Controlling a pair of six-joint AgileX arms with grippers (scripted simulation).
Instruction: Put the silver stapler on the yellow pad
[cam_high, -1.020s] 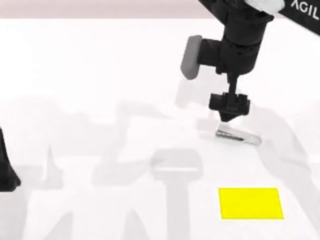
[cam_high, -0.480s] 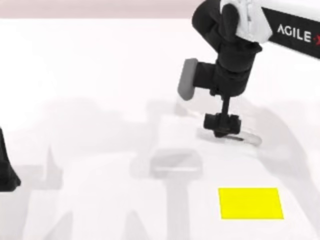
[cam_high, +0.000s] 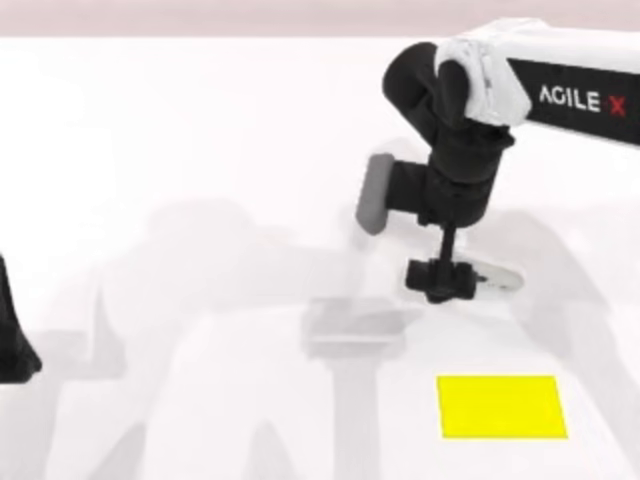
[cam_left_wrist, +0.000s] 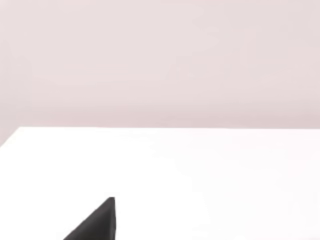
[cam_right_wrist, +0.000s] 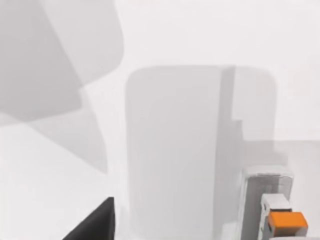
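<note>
The silver stapler (cam_high: 497, 272) lies flat on the white table, right of centre, its long side running left to right. My right gripper (cam_high: 440, 282) points down at the stapler's left end and covers that end from above. In the right wrist view one dark finger (cam_right_wrist: 97, 222) shows far from the stapler (cam_right_wrist: 267, 200), which has an orange part at its near end; the jaws stand open with nothing held. The yellow pad (cam_high: 502, 406) lies bare nearer the front edge, below the stapler. My left arm (cam_high: 12, 345) is parked at the left edge, with one finger (cam_left_wrist: 100, 222) in its wrist view.
The white table (cam_high: 200, 150) ends at a back edge against a pinkish wall. Soft grey shadows of the arms fall across its middle and front.
My right arm has swung lower and toward the front, bringing its gripper down onto the stapler's left end. The stapler and pad have stayed put. The left arm has not moved.
</note>
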